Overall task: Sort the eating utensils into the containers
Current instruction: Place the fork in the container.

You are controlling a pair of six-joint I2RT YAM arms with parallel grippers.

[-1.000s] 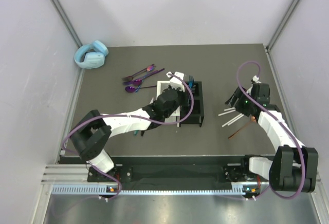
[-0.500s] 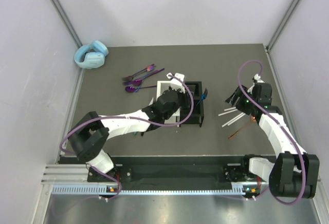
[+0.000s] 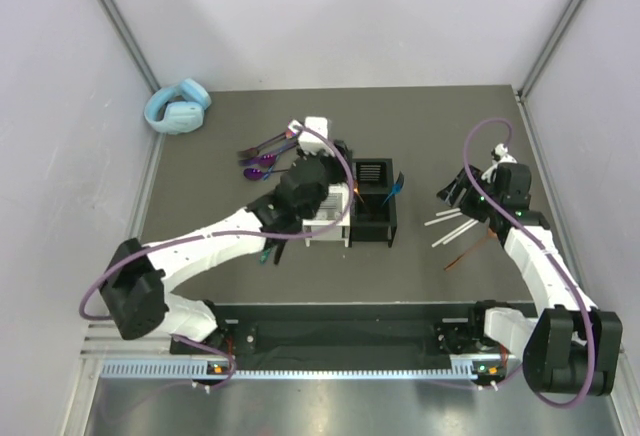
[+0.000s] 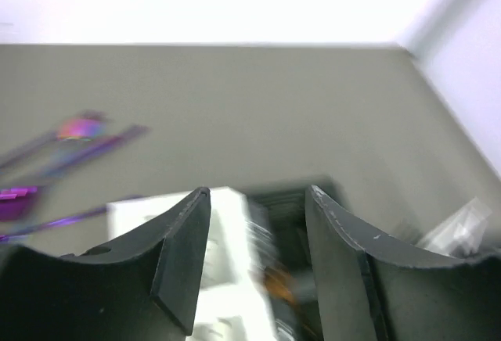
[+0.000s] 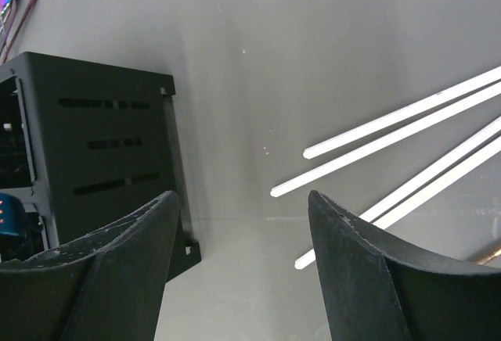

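Note:
My left gripper (image 3: 333, 154) hovers open and empty over the white caddy (image 3: 328, 226), whose blurred edge shows between its jaws (image 4: 223, 278). The black caddy (image 3: 388, 218) stands right beside it (image 4: 286, 220), and a blue utensil (image 3: 396, 187) leans out of its right side. Several purple spoons and forks (image 3: 265, 156) lie at the back left of the caddies (image 4: 74, 131). A green-handled knife (image 3: 265, 252) lies under the left forearm. My right gripper (image 3: 452, 192) is open above the mat (image 5: 241, 196), close to the white sticks (image 5: 391, 130) and a brown stick (image 3: 468, 252).
Light-blue headphones (image 3: 178, 106) rest in the back left corner of the mat. The right wrist view shows the black caddy's slotted wall (image 5: 102, 145) at the left. Grey walls close in the mat on three sides.
My left gripper has opened, leaving the blue utensil in the black caddy, and has drawn back to the left over the white caddy. The right arm has barely moved.

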